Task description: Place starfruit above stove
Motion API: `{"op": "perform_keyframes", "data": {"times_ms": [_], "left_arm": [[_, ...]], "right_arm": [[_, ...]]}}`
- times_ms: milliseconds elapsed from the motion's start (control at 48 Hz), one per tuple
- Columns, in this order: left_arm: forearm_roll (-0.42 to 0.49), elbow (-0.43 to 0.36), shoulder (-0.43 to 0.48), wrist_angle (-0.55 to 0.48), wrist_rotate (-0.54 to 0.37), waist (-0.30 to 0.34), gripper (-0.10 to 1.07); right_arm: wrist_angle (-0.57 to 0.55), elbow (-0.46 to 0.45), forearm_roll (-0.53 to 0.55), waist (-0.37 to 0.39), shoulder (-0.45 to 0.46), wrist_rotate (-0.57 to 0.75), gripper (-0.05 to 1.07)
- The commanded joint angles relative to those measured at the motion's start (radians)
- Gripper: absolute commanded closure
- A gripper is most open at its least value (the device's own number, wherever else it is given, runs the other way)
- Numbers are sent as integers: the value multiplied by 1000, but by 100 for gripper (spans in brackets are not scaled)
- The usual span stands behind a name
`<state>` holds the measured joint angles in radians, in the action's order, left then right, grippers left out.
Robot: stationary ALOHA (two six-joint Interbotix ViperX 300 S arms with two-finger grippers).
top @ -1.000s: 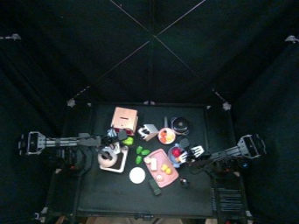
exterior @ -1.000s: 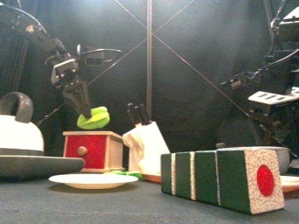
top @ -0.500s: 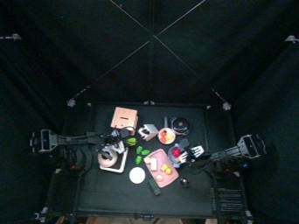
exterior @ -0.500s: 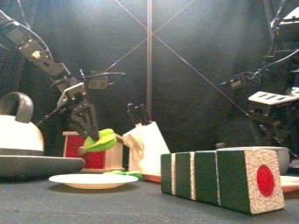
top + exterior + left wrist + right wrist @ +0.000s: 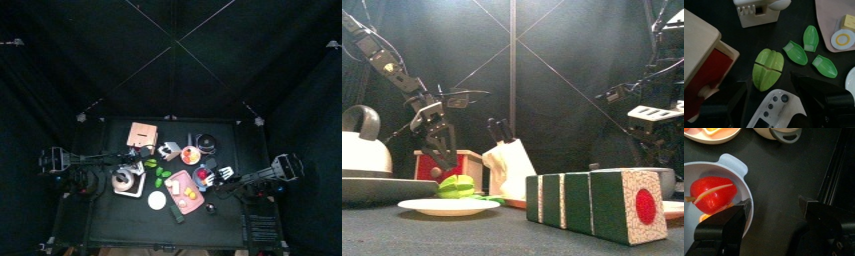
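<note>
The starfruit [image 5: 767, 69] is yellow-green and lies on the black table beside the drawer box, a pale block with a red side. In the front view the starfruit [image 5: 457, 186] rests low in front of the red-faced drawer box. In the top view the starfruit [image 5: 151, 163] is a small green spot. My left gripper [image 5: 777, 93] is open and empty, just behind and above the fruit; it also shows in the front view [image 5: 436, 148]. My right gripper [image 5: 771, 228] is open and empty at the table's right side, over bare table next to a light blue bowl [image 5: 741, 175].
Three green leaf pieces [image 5: 796, 53] lie by the starfruit. A long pink tray [image 5: 832, 27] and a white holder [image 5: 756, 14] lie beyond. The bowl holds a red fruit [image 5: 711, 194]. A kettle [image 5: 361, 140], white plate [image 5: 422, 207] and striped block [image 5: 603, 200] stand at the front.
My left gripper came down with the starfruit to the table beside the drawer box. It has let go and the fruit now lies on the table. The right arm has not moved.
</note>
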<state>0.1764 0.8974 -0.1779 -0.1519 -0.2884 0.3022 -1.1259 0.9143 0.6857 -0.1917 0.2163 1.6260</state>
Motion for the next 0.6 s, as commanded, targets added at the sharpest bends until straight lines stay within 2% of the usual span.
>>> {"op": "perform_keyframes", "data": {"times_ms": [0, 333, 458, 583], "left_arm": [[-2, -18, -26, 8, -2, -2, 3], [-2, -28, -46, 3, -3, -3, 3], [-6, -26, -81, -8, -3, -17, 3], [-18, -28, -152, -55, -2, -60, 3]], "right_arm": [[-2, -9, 3, -2, 11, -2, -2], [-2, -17, 8, -2, 12, -3, -2], [-2, -17, 9, -2, 11, -3, -2], [-2, -17, 8, -2, 12, -3, -2]]}}
